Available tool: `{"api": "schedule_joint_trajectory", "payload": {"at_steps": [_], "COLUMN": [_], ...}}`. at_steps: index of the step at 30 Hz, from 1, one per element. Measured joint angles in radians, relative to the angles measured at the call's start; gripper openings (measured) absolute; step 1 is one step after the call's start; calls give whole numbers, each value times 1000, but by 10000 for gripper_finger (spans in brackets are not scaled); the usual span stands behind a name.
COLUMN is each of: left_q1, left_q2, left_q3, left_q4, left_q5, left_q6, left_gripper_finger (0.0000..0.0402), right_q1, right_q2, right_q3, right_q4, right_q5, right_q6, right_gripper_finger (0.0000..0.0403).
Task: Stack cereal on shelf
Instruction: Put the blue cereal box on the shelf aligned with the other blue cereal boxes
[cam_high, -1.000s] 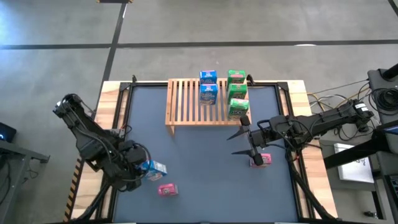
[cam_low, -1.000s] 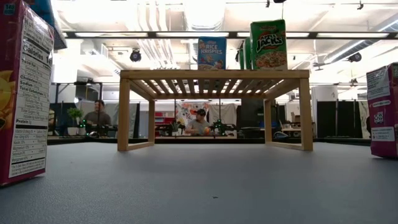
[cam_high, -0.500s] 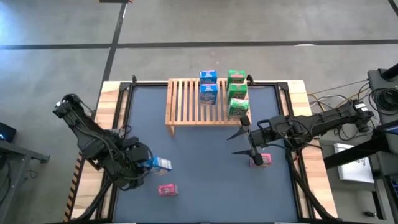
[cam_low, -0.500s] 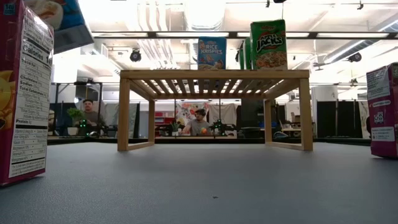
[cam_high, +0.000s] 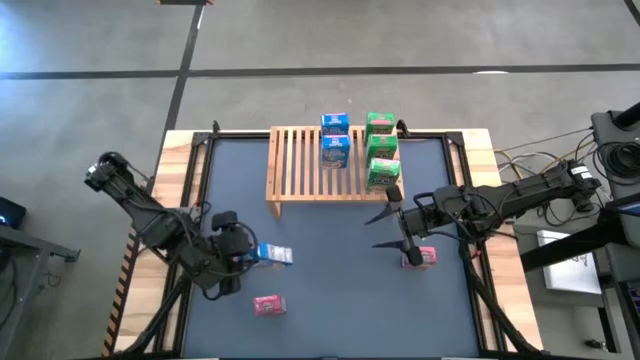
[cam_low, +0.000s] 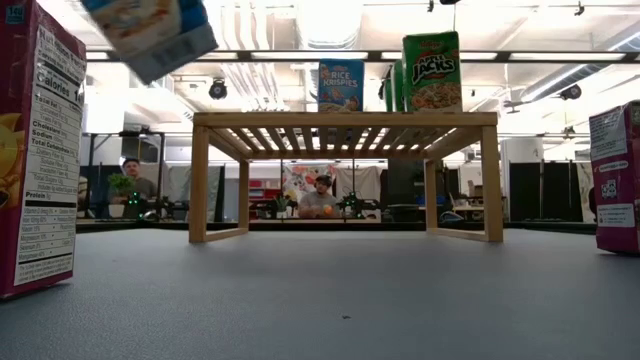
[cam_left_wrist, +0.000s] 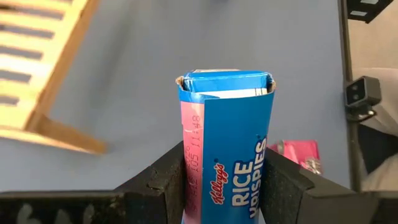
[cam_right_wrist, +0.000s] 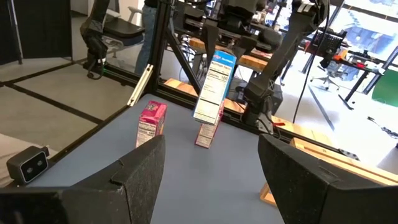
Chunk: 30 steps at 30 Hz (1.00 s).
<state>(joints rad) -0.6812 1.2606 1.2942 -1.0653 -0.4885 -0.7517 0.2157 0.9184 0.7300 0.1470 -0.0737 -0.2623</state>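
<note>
High view showed the left gripper (cam_high: 252, 256) pinching a blue cereal box (cam_high: 272, 256) above the table (cam_high: 330, 300), at about seven o'clock from the shelf (cam_high: 300, 165). The shelf carried two blue boxes (cam_high: 335, 138) and three green boxes (cam_high: 381, 150). At its four o'clock, the right gripper (cam_high: 388, 229) hovered with fingers spread beside a pink box (cam_high: 420, 257); another pink box (cam_high: 269, 305) stood at six o'clock from the left gripper.
</note>
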Motion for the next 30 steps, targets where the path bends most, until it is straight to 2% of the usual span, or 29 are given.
{"api": "schedule_joint_trajectory", "payload": {"at_steps": [11,17,25,30], "left_q1": [185,272,402,487], "left_q2": [0,-2,-2,-2], "left_q3": [31,53,71,71], "left_q4": [126,134,191,276], "left_q5": [0,5,79,166], "left_q6": [383,507,638,717], "left_gripper_finger": [141,141,141,141], "right_q1": [0,0,0,0], "right_q2": [-1,-1,-1,-1], "right_q3": [22,43,43,44], "right_q4": [-1,-15,-27,-54], "right_q5": [33,33,34,35], "right_q6": [12,16,17,18], "right_gripper_finger": [247,247,247,247]}}
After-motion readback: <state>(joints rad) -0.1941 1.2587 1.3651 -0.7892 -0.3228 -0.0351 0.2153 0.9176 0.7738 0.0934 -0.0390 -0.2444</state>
